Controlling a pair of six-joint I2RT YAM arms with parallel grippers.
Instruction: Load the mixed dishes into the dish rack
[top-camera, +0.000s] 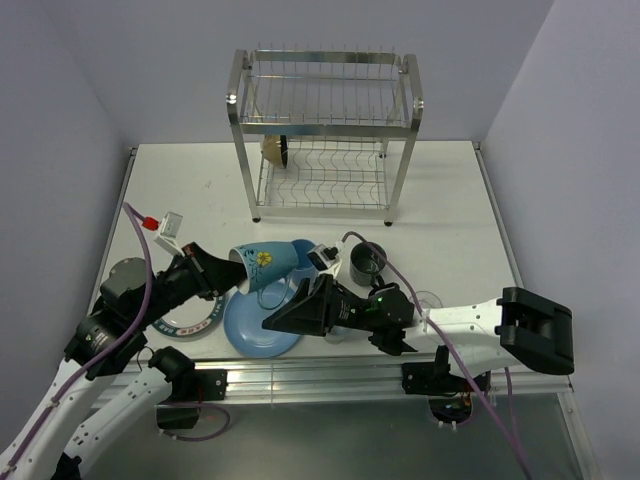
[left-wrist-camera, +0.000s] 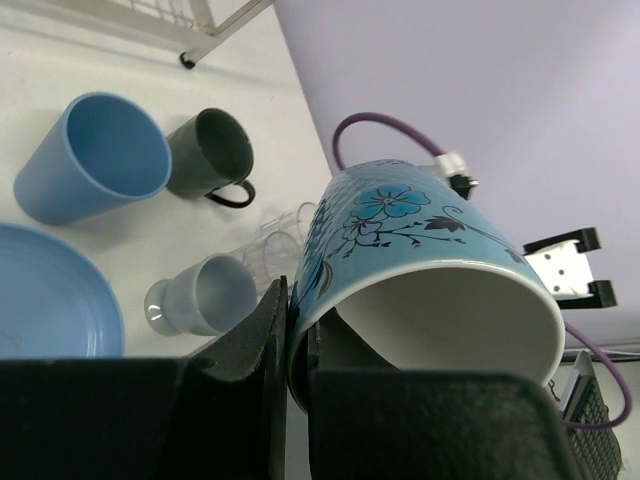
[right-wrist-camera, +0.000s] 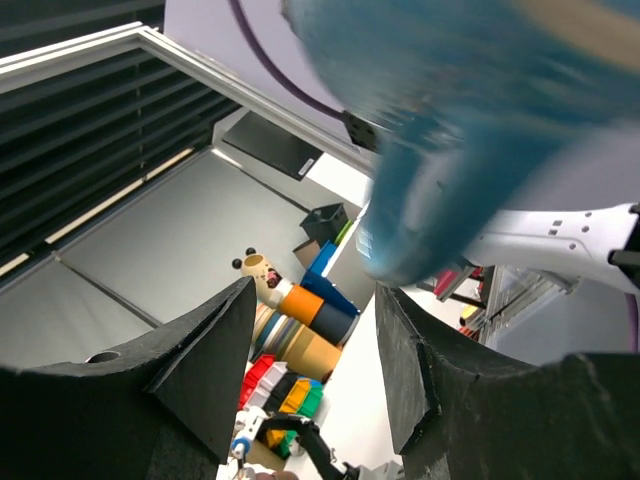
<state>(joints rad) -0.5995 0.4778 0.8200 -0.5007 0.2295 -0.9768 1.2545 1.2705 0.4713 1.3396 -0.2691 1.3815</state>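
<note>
My left gripper (top-camera: 226, 272) is shut on the rim of the pale blue flowered mug (top-camera: 262, 262), holding it tilted above the table; one finger is inside the mug (left-wrist-camera: 420, 250) and one outside. My right gripper (top-camera: 272, 321) is open and empty, pointing left over the blue plate (top-camera: 255, 335), just below the mug, which is a blur in its view (right-wrist-camera: 470, 130). The blue tumbler (left-wrist-camera: 95, 160), dark mug (left-wrist-camera: 213, 150) and two clear glasses (left-wrist-camera: 200, 295) lie on the table. The patterned white plate (top-camera: 195, 322) lies left of the blue plate. The cream cup (top-camera: 277, 150) sits in the dish rack (top-camera: 325, 130).
The rack stands at the back centre with bare table around it. A white and red cable connector (top-camera: 165, 224) sits on my left gripper. One clear glass (top-camera: 428, 300) stands by the right arm. Purple cables loop over both arms. Walls close in on both sides.
</note>
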